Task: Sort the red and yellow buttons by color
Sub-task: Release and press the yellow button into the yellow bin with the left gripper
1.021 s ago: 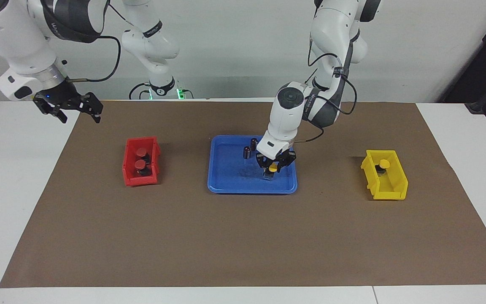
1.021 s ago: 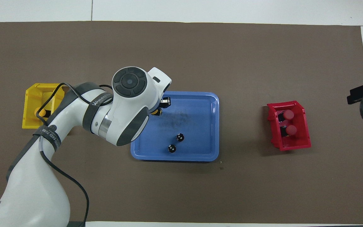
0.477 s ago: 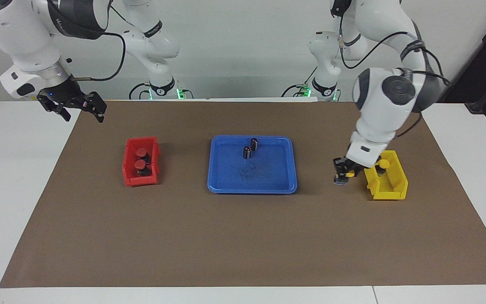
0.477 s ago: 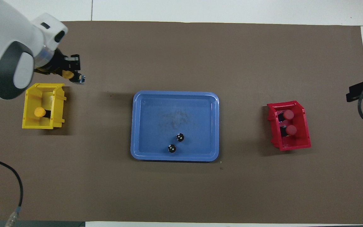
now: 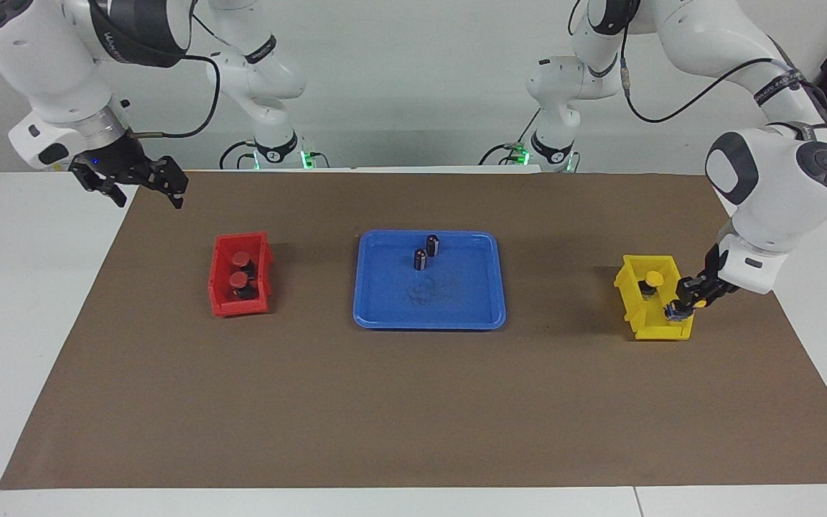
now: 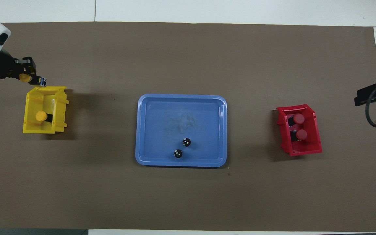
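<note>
Facing view: the left gripper (image 5: pixel 685 304) is seen over the outer wall of the yellow bin (image 5: pixel 634 316), at the left arm's end of the table. Its fingers are closed on a yellow button (image 5: pixel 701 303), which is held above the bin's rim and is tilted. In the overhead view the same gripper (image 6: pixel 31 77) is found at the bin's (image 6: pixel 28 125) edge farther from the robots, with the held button (image 6: pixel 24 77) between the fingers.

A second yellow button (image 5: pixel 653 278) lies inside the yellow bin. Two red buttons (image 5: pixel 240 258) (image 5: pixel 239 278) lie in the red bin (image 5: pixel 221 305) at the right arm's end of the table, one nearer to the robots than the other and just beside it.

A blue tray (image 5: pixel 385 316) rests between the two bins on a brown mat (image 5: pixel 413 402). Two dark cylinders (image 5: pixel 433 245) (image 5: pixel 420 259) stand upright in the tray, in its part nearer to the robots, close to each other.

The right gripper (image 5: pixel 142 188) waits in the air over the mat's edge, with its fingers spread apart and nothing between them.

Printed lettering is seen on the arms' dark bands, but it cannot be read.
</note>
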{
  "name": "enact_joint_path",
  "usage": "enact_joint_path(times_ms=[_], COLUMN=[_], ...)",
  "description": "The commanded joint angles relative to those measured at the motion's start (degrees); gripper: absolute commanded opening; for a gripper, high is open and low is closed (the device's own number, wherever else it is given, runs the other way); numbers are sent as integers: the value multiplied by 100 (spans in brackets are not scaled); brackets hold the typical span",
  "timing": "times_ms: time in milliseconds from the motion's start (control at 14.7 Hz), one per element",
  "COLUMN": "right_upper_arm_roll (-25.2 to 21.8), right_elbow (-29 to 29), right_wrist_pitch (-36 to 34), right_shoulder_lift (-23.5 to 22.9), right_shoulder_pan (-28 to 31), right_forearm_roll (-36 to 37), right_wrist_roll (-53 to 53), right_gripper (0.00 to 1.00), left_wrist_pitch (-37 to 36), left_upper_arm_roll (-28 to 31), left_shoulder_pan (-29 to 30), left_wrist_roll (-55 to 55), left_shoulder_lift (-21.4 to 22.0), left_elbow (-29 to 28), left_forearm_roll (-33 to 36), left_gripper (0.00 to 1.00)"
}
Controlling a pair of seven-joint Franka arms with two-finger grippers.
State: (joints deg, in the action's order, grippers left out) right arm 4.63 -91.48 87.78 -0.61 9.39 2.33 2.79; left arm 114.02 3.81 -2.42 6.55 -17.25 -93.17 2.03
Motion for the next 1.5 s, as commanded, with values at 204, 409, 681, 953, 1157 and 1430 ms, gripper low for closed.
enact_joint_path(times_ms=[204, 409, 681, 953, 1157, 1430], right_upper_arm_roll=[12, 12, 12, 12, 12, 12], right_elbow=[-10, -10, -18, -10, -10, -10], right_wrist_pitch=[-85, -85, -85, -85, -85, -85], right_shoulder_lift=[17, 17, 17, 17, 17, 17], right_shoulder_pan=[19, 28, 28, 19, 19, 19], right_forearm_roll=[-83, -83, -83, -83, -83, -83], right_wrist_roll=[-59, -59, -59, -59, -59, -59], right_gripper=[100, 100, 100, 100, 100, 100], left_wrist_pitch=[815, 771, 911, 1289, 1717, 2028], left_upper_arm_roll=[-30, -30, -30, -30, -30, -30], left_shoulder_pan=[268, 234, 181, 189, 189, 207], left_wrist_roll=[-163, -154, -128, -145, -145, -154], left_shoulder_lift=[240, 258, 442, 565, 521, 539], left_elbow=[-965, -975, -1439, -1819, -2098, -2355], left_forearm_roll=[149, 149, 149, 149, 149, 149], left_gripper=[1, 1, 1, 2, 1, 20])
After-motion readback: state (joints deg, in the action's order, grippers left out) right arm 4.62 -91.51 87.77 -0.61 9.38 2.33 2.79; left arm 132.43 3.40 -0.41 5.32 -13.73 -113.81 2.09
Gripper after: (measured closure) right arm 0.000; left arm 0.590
